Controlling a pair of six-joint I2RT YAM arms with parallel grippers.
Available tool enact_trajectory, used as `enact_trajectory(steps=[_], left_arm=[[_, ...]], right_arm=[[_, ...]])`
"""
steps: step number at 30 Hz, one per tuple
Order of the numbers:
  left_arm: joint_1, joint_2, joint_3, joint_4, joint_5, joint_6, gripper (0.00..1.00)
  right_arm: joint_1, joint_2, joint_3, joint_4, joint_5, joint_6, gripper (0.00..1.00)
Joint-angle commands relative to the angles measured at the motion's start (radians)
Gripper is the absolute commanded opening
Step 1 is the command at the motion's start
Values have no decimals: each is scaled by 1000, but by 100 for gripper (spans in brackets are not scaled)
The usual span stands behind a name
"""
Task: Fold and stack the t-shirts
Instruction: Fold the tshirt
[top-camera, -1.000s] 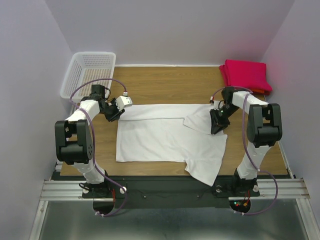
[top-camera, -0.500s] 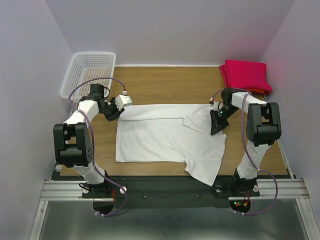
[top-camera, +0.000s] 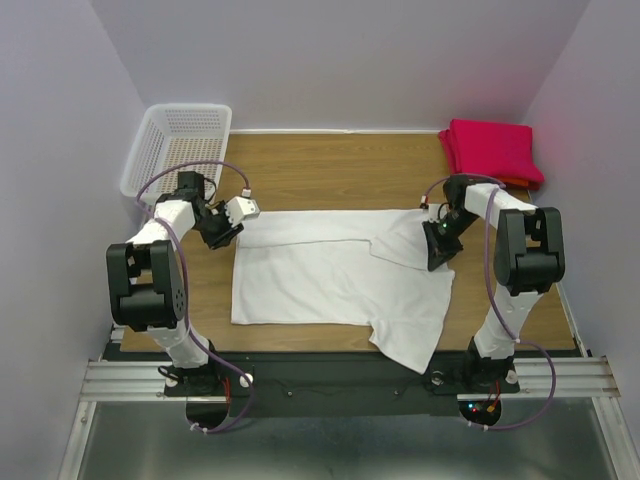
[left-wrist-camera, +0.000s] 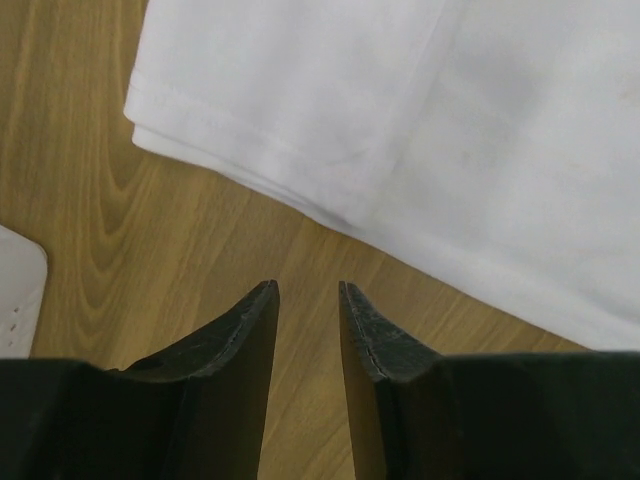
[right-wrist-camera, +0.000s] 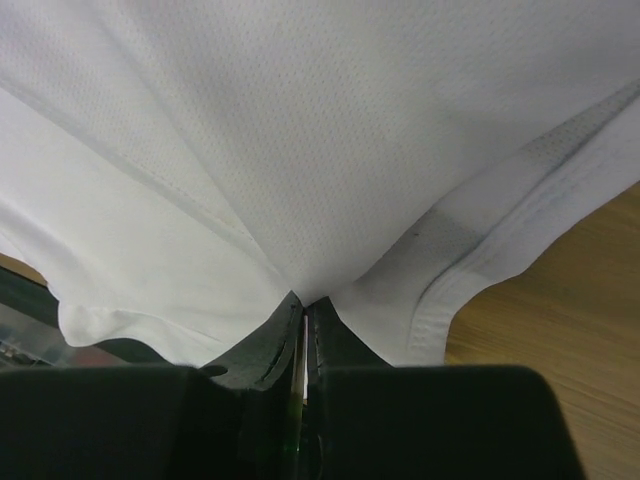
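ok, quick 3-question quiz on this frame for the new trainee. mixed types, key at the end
1. Fill in: the white plastic lattice basket sits at the far ___ corner of the wooden table.
2. True or false: the left gripper is shut on the hem of the plain white cloth t-shirt.
3. What is the right gripper pinching? A) the basket B) the white t-shirt C) nothing

Key
1. left
2. False. It is open over bare wood, just short of the hem.
3. B
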Motion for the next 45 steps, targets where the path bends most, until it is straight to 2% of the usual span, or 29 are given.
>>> enact_trajectory(steps=[1,3,4,7,10,13,16,22,26,34,40,43,45], left_arm=[[24,3,9,-72,-32,50,46],[27,3,6,-71,-41,54,47],[27,4,11,-68,-38,50,47],[28,-5,41,-71,23,2,47],[18,-6,113,-82,124,-67,47],[-19,7,184,-69,155,-179,47],[-45,38,225,16,155,-311,47],[-133,122,231,165,55,-522,45],[-153,187,247,219,22,-625,42],[-153,303,279,225,-57,-668,38],[-145,470,438,188,-114,-687,29],[-140,530,553,156,-112,-679,30],[-139,524,613,129,-92,-661,34]], right_arm=[[-9,-38,14,-40,81,-55,8],[-9,-27,15,-44,75,-60,10],[-9,-18,21,-61,54,-65,21],[-9,5,46,-105,8,-80,44],[-12,-27,87,-142,-46,-124,57],[-17,-78,174,-198,-87,-190,60],[-18,-98,279,-207,-130,-241,59],[-17,-47,323,-9,-149,-120,52],[-15,74,325,130,-69,-39,49],[-15,222,378,250,61,-25,49],[-15,361,575,272,94,-22,49],[-17,399,674,269,75,-25,51],[-15,355,684,266,34,-51,57]])
